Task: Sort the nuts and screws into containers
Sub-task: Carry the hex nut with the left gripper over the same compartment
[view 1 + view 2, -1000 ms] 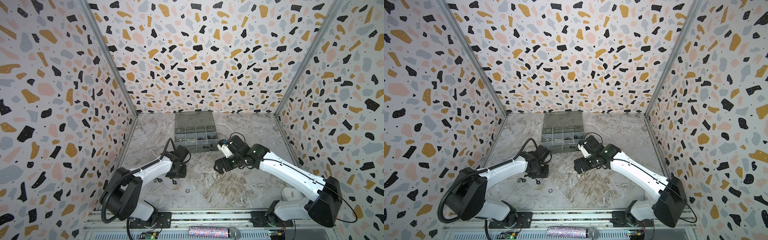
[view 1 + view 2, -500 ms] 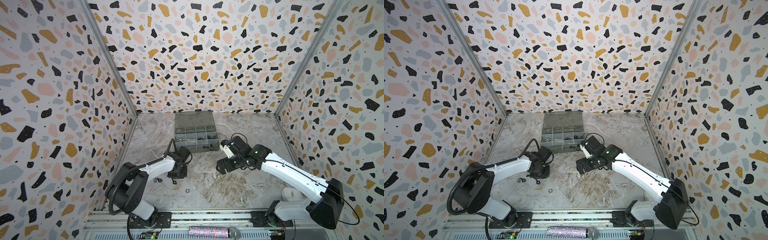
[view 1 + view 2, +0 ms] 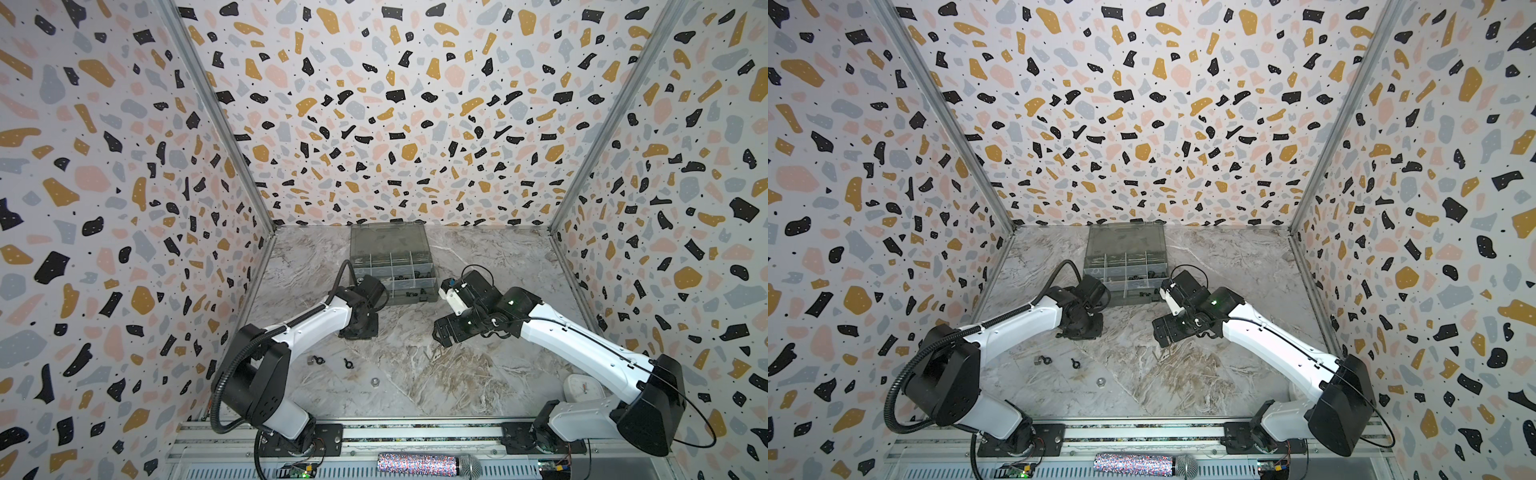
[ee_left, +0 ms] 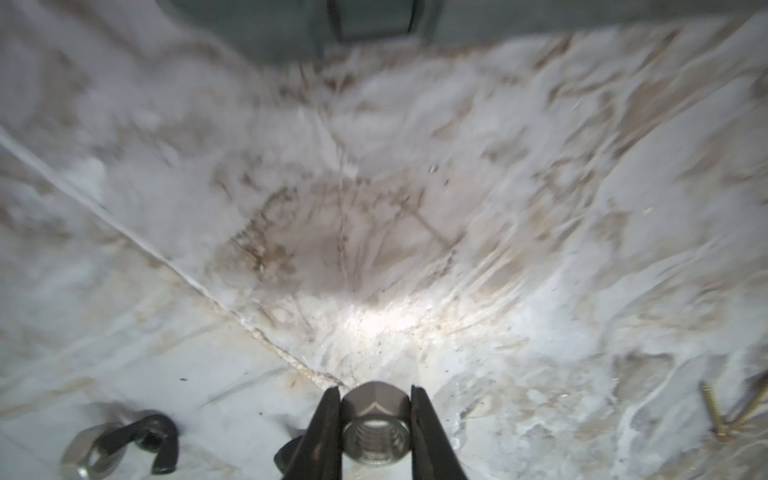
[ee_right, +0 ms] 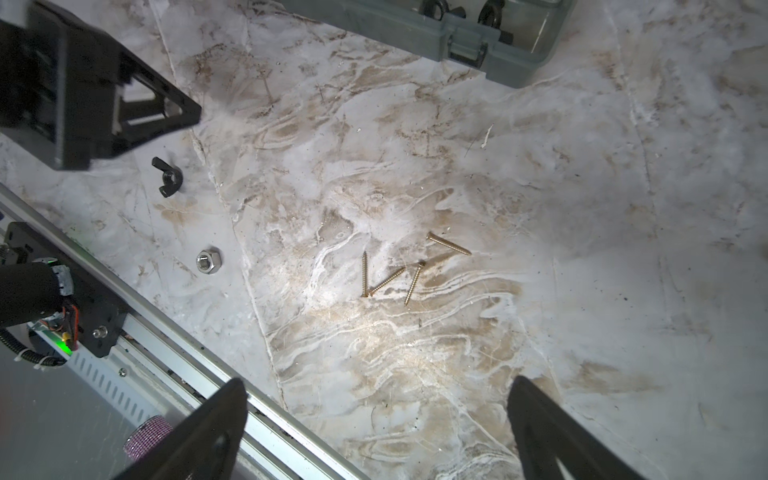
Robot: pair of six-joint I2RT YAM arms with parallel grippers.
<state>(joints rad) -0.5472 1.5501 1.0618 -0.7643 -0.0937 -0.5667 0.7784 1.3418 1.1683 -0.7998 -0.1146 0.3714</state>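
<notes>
Silver hex nut (image 4: 375, 434) is sitting clamped between the left gripper (image 4: 375, 397) jaws, low over the marble table (image 4: 540, 208). It's looking like the pickup step to me. Next it's needing a carry over to a nut compartment in the organizer box (image 3: 390, 270). Right gripper (image 5: 378, 382) is hanging wide apart above the brass screws (image 5: 399, 274).

Walls (image 3: 374, 104) are terrazzo: black, mustard, pink, grey flecks. Table (image 3: 415, 374) is white-tan marble, screws (image 5: 414, 284) look brassy, I think
</notes>
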